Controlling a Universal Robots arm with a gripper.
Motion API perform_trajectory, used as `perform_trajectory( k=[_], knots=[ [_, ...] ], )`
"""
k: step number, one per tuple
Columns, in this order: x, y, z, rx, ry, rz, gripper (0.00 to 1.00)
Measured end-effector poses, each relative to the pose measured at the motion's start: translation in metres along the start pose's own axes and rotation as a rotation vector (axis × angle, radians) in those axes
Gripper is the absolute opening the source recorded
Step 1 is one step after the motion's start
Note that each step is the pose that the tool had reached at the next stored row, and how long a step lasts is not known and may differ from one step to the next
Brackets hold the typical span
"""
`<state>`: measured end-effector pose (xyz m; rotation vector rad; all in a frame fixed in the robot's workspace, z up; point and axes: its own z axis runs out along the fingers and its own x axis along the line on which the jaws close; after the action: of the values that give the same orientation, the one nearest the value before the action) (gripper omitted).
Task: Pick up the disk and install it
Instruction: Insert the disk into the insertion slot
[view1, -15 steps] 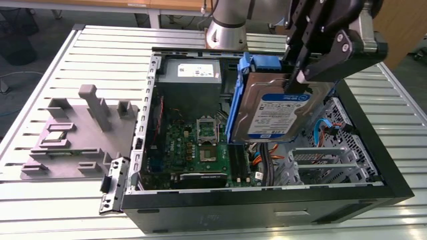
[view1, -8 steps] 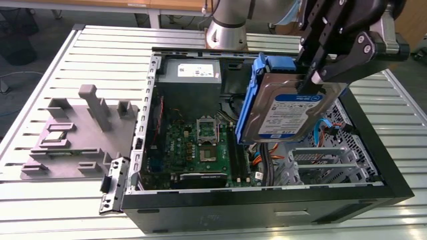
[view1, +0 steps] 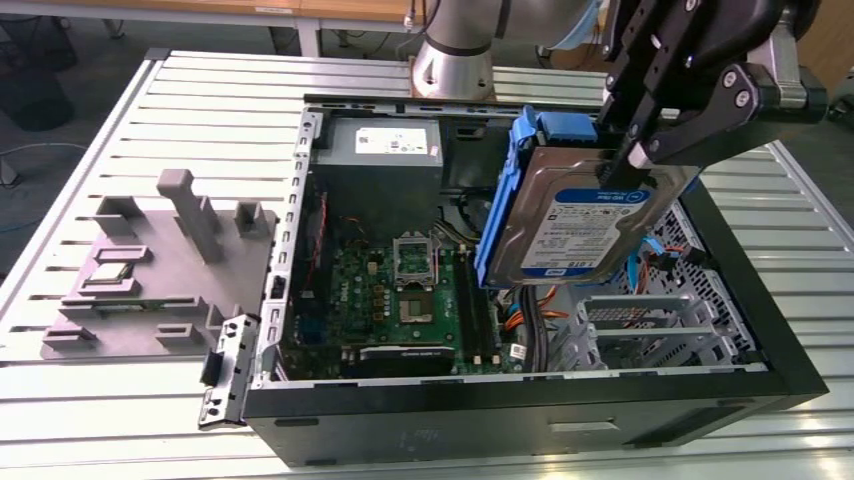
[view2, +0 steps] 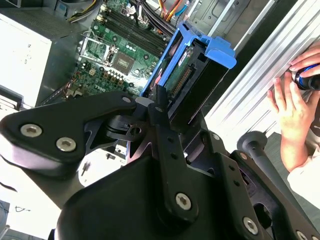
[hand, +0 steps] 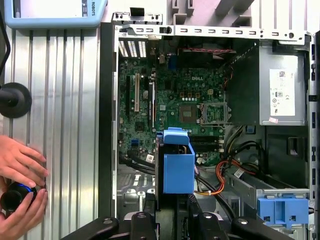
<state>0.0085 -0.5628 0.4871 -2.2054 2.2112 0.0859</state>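
Pincer (view1: 638, 158) clamped on the disk (view1: 574, 225), held on edge, upper right of the exterior view, above the open computer case (view1: 534, 415). Exterior view's left: grey fixture block (view1: 147, 270) on counter (view1: 107, 400). Centre: motherboard (view1: 400, 290). Right: drive cage (view1: 654, 325), lower in frame than the disk.

Open computer case (view1: 534, 425), green motherboard (view1: 394, 290)

Exterior view: mounted high, off the arm, angled down over the slatted surface (view1: 200, 90) into the open computer case (view1: 534, 410); medium range. First wrist view: aimed straight down into the case, motherboard (hand: 170, 95) well below. Second wrist view: very close behind the claw (view2: 165, 97), tilted. Common to all three: motherboard, disk (view1: 574, 215).
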Motion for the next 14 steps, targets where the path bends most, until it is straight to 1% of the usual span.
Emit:
perform_trajectory(
  k=[3, 14],
  knots=[
    [0.0000, -0.0006, 0.0000, 0.0000, 0.0000, 0.000, 0.35],
    [0.0010, -0.0098, -0.0002, 0.0000, 0.0000, 0.000, 0.35]
  ],
)
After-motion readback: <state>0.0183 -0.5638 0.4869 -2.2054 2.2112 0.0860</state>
